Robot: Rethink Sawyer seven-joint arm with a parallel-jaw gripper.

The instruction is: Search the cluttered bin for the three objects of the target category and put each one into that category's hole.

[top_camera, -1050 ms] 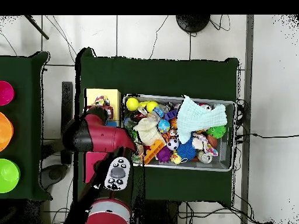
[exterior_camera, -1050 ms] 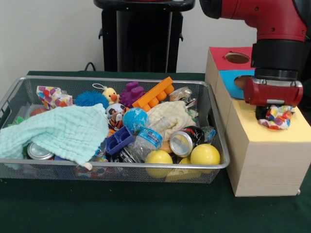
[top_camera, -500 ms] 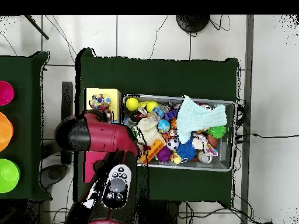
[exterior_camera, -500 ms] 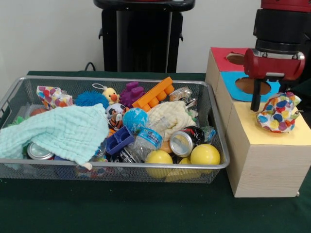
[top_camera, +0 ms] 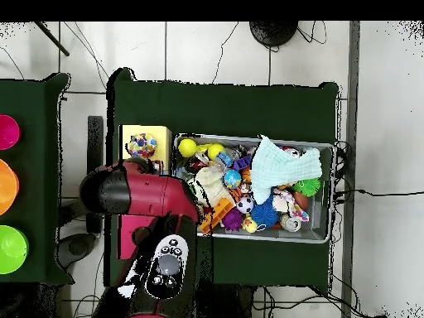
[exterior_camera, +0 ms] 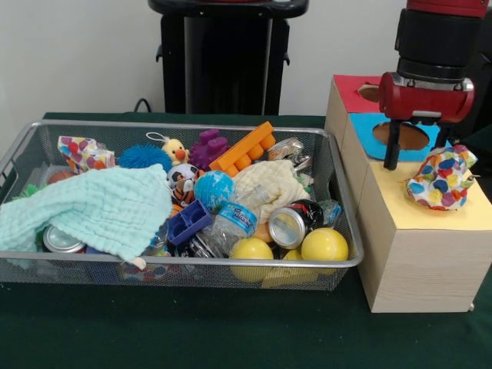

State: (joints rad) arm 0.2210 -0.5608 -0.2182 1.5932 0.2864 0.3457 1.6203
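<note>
A crumpled polka-dot paper wad [exterior_camera: 438, 178] lies loose on the yellow top [exterior_camera: 400, 207] of the wooden box, at its right side. My gripper [exterior_camera: 419, 150] hangs open just above and behind the wad, in front of the blue section's hole [exterior_camera: 407, 136], with nothing between its fingers. In the overhead view the wad [top_camera: 142, 146] shows on the yellow top [top_camera: 162, 135], and the red arm [top_camera: 137, 190] hides the gripper. A similar polka-dot wad [exterior_camera: 83, 152] rests in the wire bin's [exterior_camera: 177, 263] back left corner.
The bin holds a mint cloth [exterior_camera: 92, 207], a cream cloth [exterior_camera: 269, 184], two yellow balls [exterior_camera: 324, 244], a can [exterior_camera: 290, 224], a water bottle [exterior_camera: 234, 219], an orange brick [exterior_camera: 243, 146] and a blue ball [exterior_camera: 214, 189]. The box's red section has a hole [exterior_camera: 374, 92].
A second ago my gripper was down on the polka-dot wad at the yellow top. It has let go and risen; the wad now lies free on the box.
</note>
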